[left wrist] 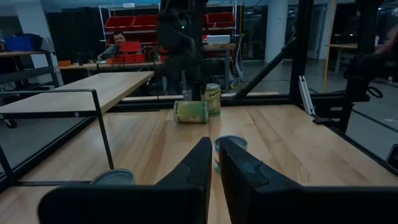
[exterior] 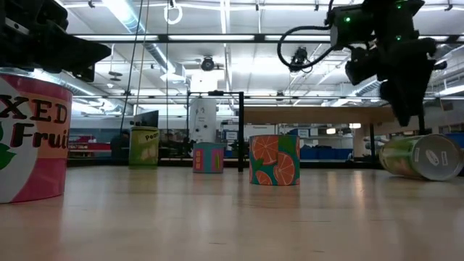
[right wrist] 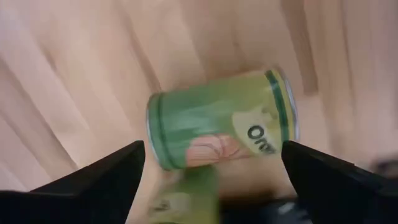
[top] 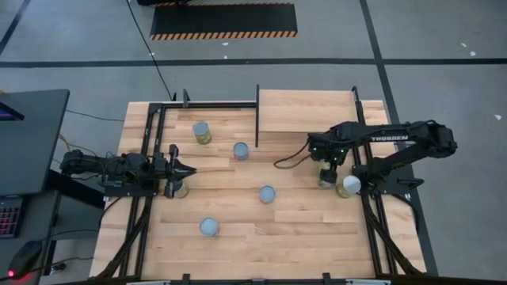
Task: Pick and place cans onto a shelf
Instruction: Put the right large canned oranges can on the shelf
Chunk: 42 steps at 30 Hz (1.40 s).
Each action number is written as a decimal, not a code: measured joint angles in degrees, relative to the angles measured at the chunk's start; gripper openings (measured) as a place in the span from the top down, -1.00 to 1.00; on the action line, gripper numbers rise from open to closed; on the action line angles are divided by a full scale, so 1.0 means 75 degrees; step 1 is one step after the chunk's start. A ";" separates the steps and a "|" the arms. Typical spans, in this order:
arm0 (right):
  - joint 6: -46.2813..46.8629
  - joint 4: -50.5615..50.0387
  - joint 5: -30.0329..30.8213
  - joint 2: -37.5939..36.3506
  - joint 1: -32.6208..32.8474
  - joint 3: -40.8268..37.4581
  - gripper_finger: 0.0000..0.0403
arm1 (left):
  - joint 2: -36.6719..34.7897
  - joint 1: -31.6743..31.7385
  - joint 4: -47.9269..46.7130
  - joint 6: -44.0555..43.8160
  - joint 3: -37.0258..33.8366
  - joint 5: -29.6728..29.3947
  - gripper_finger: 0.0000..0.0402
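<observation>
A yellow-green can lies on its side on the plank table at the right; it also shows in the low view and in the right wrist view. My right gripper hangs open just above it, pointing down, one finger on either side, apart from it in the low view. An upright can stands beside it. My left gripper is shut and empty at the table's left, next to a can. The shelf stands at the far edge.
More cans stand upright on the table: one far left, one in the middle, an orange-patterned one, and one nearer the front. The shelf's dark upright panel is on its left edge. A person sits in the room beyond.
</observation>
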 joint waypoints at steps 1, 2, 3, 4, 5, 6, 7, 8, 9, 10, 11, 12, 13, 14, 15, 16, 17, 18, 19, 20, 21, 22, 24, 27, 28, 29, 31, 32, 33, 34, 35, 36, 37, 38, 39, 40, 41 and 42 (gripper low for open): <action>0.0895 -0.0084 -0.0027 -0.0088 0.0000 0.0000 -0.90 | -0.0002 0.0000 0.0003 0.0003 -0.0001 0.0000 0.81; 0.2028 -0.0142 0.0022 -0.0178 0.0000 0.0000 -0.90 | -0.0003 0.0000 0.0000 0.0003 -0.0001 0.0000 0.81; 0.3117 -0.0175 0.0174 -0.0253 0.0000 0.0000 -0.89 | -0.0003 0.0000 0.0000 0.0003 -0.0001 0.0000 0.81; 0.4080 -0.0215 0.0333 -0.0325 0.0000 0.0000 -0.89 | -0.0003 0.0000 0.0000 0.0001 -0.0001 0.0000 0.81; 0.4796 -0.0226 0.0500 -0.0394 0.0000 -0.0005 -0.89 | 0.0000 0.0000 0.0000 0.0003 -0.0001 0.0000 0.81; 0.5332 -0.0173 0.0678 -0.0445 0.0000 -0.0037 -0.89 | 0.0000 0.0000 0.0000 0.0003 -0.0001 0.0000 0.81; 0.5786 -0.0075 0.0848 -0.0468 -0.0004 -0.0119 -0.89 | -0.0002 0.0000 0.0000 0.0003 -0.0001 0.0000 0.81; 0.6152 0.0062 0.0944 -0.0465 -0.0038 -0.0246 -0.89 | 0.0000 0.0000 0.0000 0.0002 -0.0001 0.0000 0.81; 0.6427 0.0295 0.0983 -0.0462 -0.0086 -0.0409 -0.89 | -0.0001 0.0000 0.0000 0.0003 0.0000 0.0000 0.81; 0.6613 0.0571 0.0980 -0.0462 -0.0144 -0.0583 -0.89 | -0.0003 0.0000 0.0000 0.0003 -0.0001 0.0000 0.81; 0.6742 0.0798 0.0972 -0.0454 -0.0201 -0.0744 -0.89 | -0.0001 0.0000 0.0000 0.0003 0.0000 0.0000 0.81; 0.6881 0.0940 0.1036 -0.0428 -0.0259 -0.0906 -0.89 | 0.0000 0.0000 0.0000 0.0002 0.0000 0.0000 0.81; 0.7025 0.1033 0.1182 -0.0418 -0.0326 -0.1047 -0.89 | 0.0000 0.0000 0.0000 0.0003 -0.0001 0.0000 0.81; 0.7169 0.1112 0.1303 -0.0419 -0.0419 -0.1158 -0.89 | 0.0000 0.0000 0.0000 0.0003 -0.0001 0.0000 0.81; 0.7273 0.1252 0.1375 -0.0424 -0.0530 -0.1259 -0.89 | 0.0000 0.0000 0.0000 0.0003 -0.0001 0.0000 0.81; 0.7329 0.1414 0.1403 -0.0422 -0.0633 -0.1367 -0.89 | 0.0000 0.0000 0.0000 0.0003 -0.0001 0.0000 0.81; 0.7354 0.1542 0.1409 -0.0412 -0.0742 -0.1494 -0.89 | 0.0000 0.0000 0.0000 0.0003 -0.0001 0.0000 0.81; 0.7402 0.1657 0.1393 -0.0399 -0.0834 -0.1628 -0.89 | -0.0001 0.0000 0.0000 0.0003 -0.0001 0.0000 0.81; 0.7447 0.1856 0.1354 -0.0395 -0.0905 -0.1767 -0.89 | -0.0001 0.0000 0.0000 0.0003 0.0001 0.0000 0.81; 0.7485 0.2123 0.1302 -0.0395 -0.0965 -0.1888 -0.89 | 0.0000 0.0000 -0.0003 0.0003 0.0001 0.0000 0.81; 0.7541 0.2392 0.1242 -0.0395 -0.1016 -0.1994 -0.89 | -0.0001 0.0000 0.0000 0.0003 0.0000 0.0000 0.81; 0.7591 0.2619 0.1199 -0.0395 -0.1045 -0.2093 -0.88 | 0.0000 0.0000 0.0000 0.0003 -0.0001 0.0000 0.81; 0.7661 0.2940 0.1175 -0.0395 -0.1058 -0.2255 -0.87 | 0.0000 0.0000 0.0000 0.0003 -0.0001 0.0000 0.81; 0.8004 0.3361 0.1012 -0.0395 -0.1058 -0.2422 -0.80 | 0.0000 0.0000 0.0000 0.0003 -0.0001 0.0000 0.81; 0.8015 0.3424 0.1015 -0.0395 -0.1040 -0.2448 -0.78 | 0.0000 0.0000 0.0000 0.0003 -0.0001 0.0000 0.81; 0.8034 0.3452 0.1033 -0.0395 -0.1027 -0.2457 -0.74 | 0.0000 0.0000 0.0000 0.0003 -0.0001 0.0000 0.81; 0.8142 0.3453 0.1137 -0.0396 -0.1020 -0.2457 -0.67 | 0.0000 0.0000 0.0000 0.0003 -0.0001 0.0000 0.81; 0.8148 0.3455 0.1182 -0.0399 -0.1023 -0.2457 -0.64 | -0.0002 0.0000 0.0000 0.0003 0.0001 0.0000 0.81; 0.8135 0.3455 0.1207 -0.0401 -0.1023 -0.2457 -0.61 | 0.0000 0.0000 0.0000 0.0003 -0.0001 0.0000 0.81; 0.8110 0.3455 0.1223 -0.0401 -0.1023 -0.2457 -0.59 | -0.0001 0.0000 0.0000 0.0003 0.0000 0.0000 0.81; 0.8063 0.3455 0.1233 -0.0401 -0.1020 -0.2457 -0.58 | 0.0000 0.0000 0.0000 0.0003 -0.0001 0.0000 0.81; 0.7987 0.3446 0.1238 -0.0401 -0.1006 -0.2450 -0.58 | 0.0000 0.0000 0.0000 0.0003 0.0000 0.0000 0.81; 0.7877 0.3394 0.1232 -0.0401 -0.0954 -0.2413 -0.58 | 0.0000 0.0000 0.0000 0.0003 -0.0001 0.0000 0.81; 0.7718 0.3299 0.1231 -0.0401 -0.0882 -0.2321 -0.58 | -0.0003 0.0000 0.0000 0.0000 -0.0001 0.0000 0.81; 0.7495 0.3255 0.1164 -0.0404 -0.0772 -0.2163 -0.58 | 0.0000 0.0000 0.0000 0.0003 -0.0001 0.0000 0.81; 0.7224 0.3244 0.1038 -0.0407 -0.0647 -0.1953 -0.58 | 0.0000 0.0000 0.0000 0.0003 -0.0001 0.0000 0.81; 0.6957 0.3131 0.0890 -0.0409 -0.0518 -0.1681 -0.59 | -0.0002 0.0000 0.0000 0.0003 -0.0001 0.0000 0.81; 0.6688 0.2963 0.0777 -0.0410 -0.0376 -0.1394 -0.59 | 0.0000 0.0000 0.0000 0.0003 -0.0001 0.0000 0.81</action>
